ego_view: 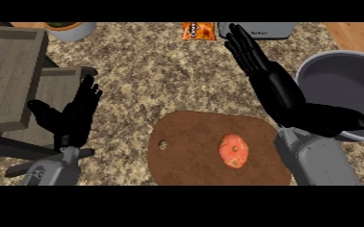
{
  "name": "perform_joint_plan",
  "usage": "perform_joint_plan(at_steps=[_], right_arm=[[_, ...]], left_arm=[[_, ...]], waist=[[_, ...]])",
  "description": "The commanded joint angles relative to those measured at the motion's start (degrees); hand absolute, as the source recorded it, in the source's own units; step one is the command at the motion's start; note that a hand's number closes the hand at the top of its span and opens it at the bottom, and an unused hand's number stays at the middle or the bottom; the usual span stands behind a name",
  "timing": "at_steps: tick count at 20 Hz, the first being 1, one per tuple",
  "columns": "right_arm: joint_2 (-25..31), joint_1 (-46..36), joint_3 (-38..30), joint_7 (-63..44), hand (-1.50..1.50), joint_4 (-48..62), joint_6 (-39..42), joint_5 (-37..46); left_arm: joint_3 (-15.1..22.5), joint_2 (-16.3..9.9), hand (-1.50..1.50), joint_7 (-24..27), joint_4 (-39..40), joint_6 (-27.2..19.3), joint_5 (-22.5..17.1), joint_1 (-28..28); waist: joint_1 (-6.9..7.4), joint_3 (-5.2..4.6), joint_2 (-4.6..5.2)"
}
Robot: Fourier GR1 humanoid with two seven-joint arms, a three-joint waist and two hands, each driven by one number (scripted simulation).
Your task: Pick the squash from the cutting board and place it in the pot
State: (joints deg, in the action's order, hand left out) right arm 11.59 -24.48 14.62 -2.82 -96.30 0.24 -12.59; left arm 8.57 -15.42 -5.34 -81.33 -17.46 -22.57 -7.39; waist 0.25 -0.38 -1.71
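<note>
Orange and round, the squash (234, 150) lies on the brown wooden cutting board (192, 144) near the view's lower edge, right of the board's small hanging hole and untouched by either hand. The board rests on a speckled beige stone counter (156, 62). The grey metal pot (338, 77) stands at the right edge, only partly in view, near the board's upper right corner.

The right hand (259, 65) is well above the squash in the view, fingers straight and spread, pointing away towards the counter's far side; it holds nothing. Its grey forearm crosses between the squash and the pot. The left hand (71, 115) shows at the left, open with fingers up, resting over a grey wooden tray (21, 72).

The pick has not yet begun, as I judge it. The likely trouble lies in the approach: the right hand must draw back and turn down over the squash, and the forearm already lies close to the pot's rim, so a careless swing could knock the pot. The squash looks smooth and rounded, so fingers closing off-centre might roll it across the board instead of catching it. Later, carrying it low could clip the rim.

An orange snack packet (198, 31) and a grey box (263, 30) lie at the far edge, well clear.
</note>
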Motion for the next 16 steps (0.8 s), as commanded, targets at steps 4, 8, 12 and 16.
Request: perform_joint_plan(at_steps=[4, 8, 12, 16], right_arm=[[8.0, -4.6, -6.5, 4.6, 1.5, 4.7, 23.6, -17.2], [20.8, -6.0, -7.5, 11.4, 1.5, 9.0, 24.7, 3.3], [24.0, 0.7, -9.8, 34.8, -1.5, 16.9, 35.3, 5.0], [25.7, 1.1, -8.4, 52.7, -1.5, 21.6, 36.2, 14.3]], left_arm=[[-1.2, -3.4, 0.0, 5.1, -6.1, -0.5, 4.6, -5.0], [-2.2, -4.8, 0.0, 5.7, -7.3, 0.8, 4.4, -8.2], [-2.9, -5.9, 0.0, 4.5, -8.6, 2.4, 3.2, -8.1], [-3.6, -5.6, 0.0, 6.4, -6.4, 3.1, 3.4, -8.4]], waist=[[1.54, 0.68, 2.14], [1.12, 0.64, 2.86], [1.51, 0.83, 2.86], [1.6, 0.71, 2.81]])
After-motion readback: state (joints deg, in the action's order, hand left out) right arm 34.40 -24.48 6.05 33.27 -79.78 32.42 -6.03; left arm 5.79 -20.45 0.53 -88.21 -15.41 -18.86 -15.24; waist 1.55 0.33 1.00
